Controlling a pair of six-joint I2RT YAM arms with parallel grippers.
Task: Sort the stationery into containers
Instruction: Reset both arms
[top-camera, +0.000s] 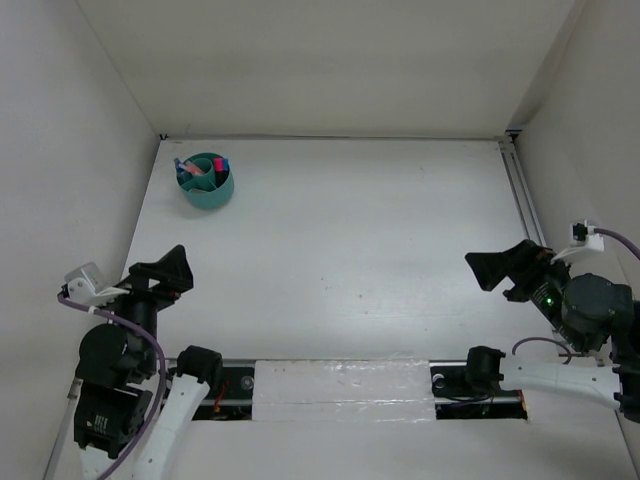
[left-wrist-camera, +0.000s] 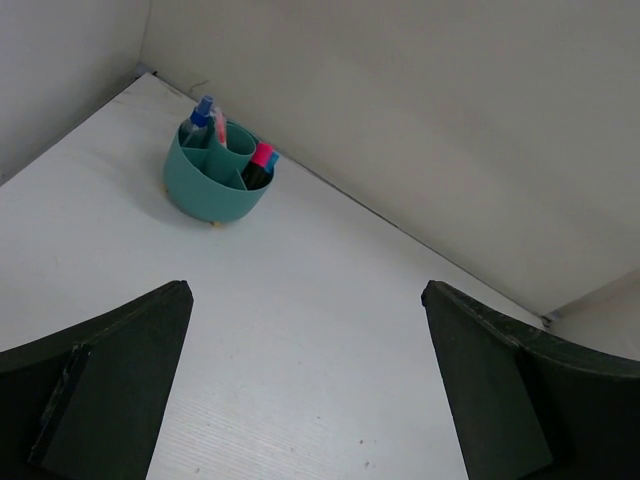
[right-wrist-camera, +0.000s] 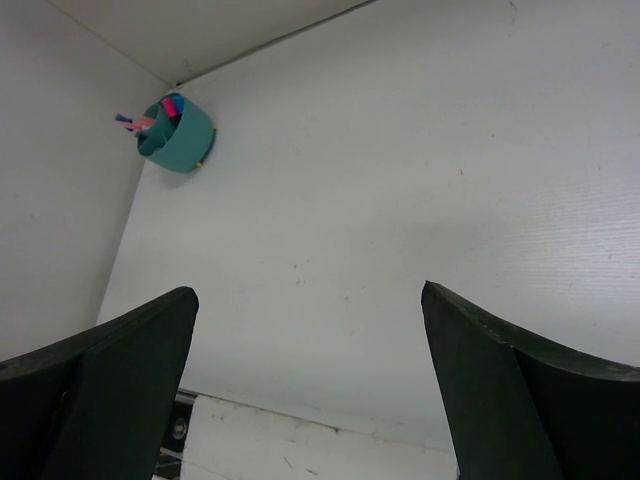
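Both wide, empty: left gripper (left-wrist-camera: 305, 288), right gripper (right-wrist-camera: 308, 290) — tub (left-wrist-camera: 203, 195) dividers (left-wrist-camera: 222, 163) clearest from left wrist.

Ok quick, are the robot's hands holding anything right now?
Left hand: open, holding nothing.
Right hand: open, holding nothing.

The tub (top-camera: 210, 199) stands in the far left corner of the table (top-camera: 350, 250), with markers (left-wrist-camera: 259, 166) and a bottle (left-wrist-camera: 203, 113) in its compartments.

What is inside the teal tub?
Standing in the tub: a blue-capped bottle, a pink pen and a pink-tipped marker. Its walls hide their lower parts and the compartment floors.
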